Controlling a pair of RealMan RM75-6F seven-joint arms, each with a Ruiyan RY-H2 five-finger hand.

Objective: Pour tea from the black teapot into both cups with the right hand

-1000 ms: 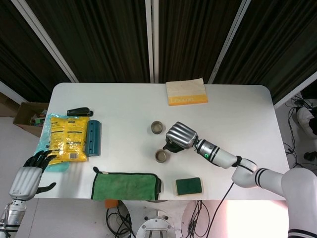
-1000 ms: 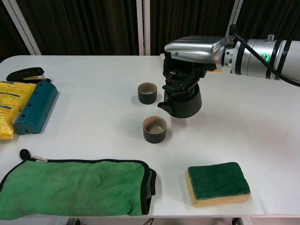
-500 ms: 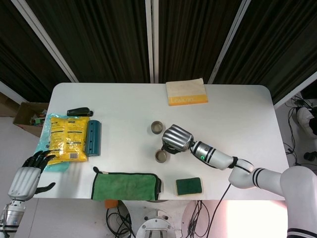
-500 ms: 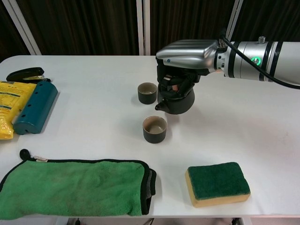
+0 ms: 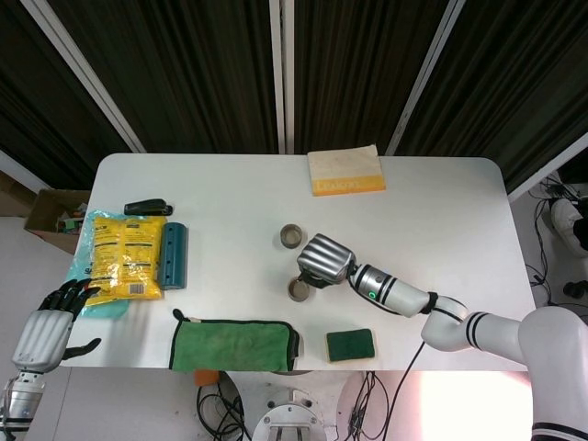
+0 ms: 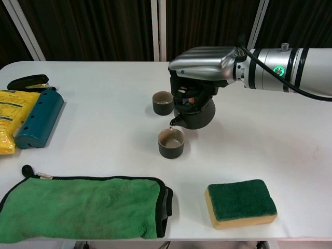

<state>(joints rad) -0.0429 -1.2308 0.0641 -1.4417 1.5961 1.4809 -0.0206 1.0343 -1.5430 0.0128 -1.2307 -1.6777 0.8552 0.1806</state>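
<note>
My right hand [image 6: 199,59] [image 5: 321,258] grips the black teapot [image 6: 194,111] from above and holds it off the table, tilted with its spout down toward the near cup [image 6: 171,142] [image 5: 299,289]. The spout tip hangs just above that cup's far rim. The far cup [image 6: 163,102] [image 5: 292,236] stands a little behind, left of the teapot. In the head view the hand hides most of the teapot. My left hand [image 5: 46,328] hangs open past the table's front left corner, holding nothing.
A folded green cloth [image 6: 83,207] lies at the front edge and a green sponge [image 6: 241,202] at the front right. A teal case [image 6: 39,117], a yellow bag [image 5: 122,254] and a black stapler [image 6: 27,82] sit at the left. A yellow-edged pad [image 5: 345,170] lies at the back.
My right hand has carried the teapot left and toward the near cup, tipping it further so the spout now points down over the cup's rim. The left hand has barely moved.
</note>
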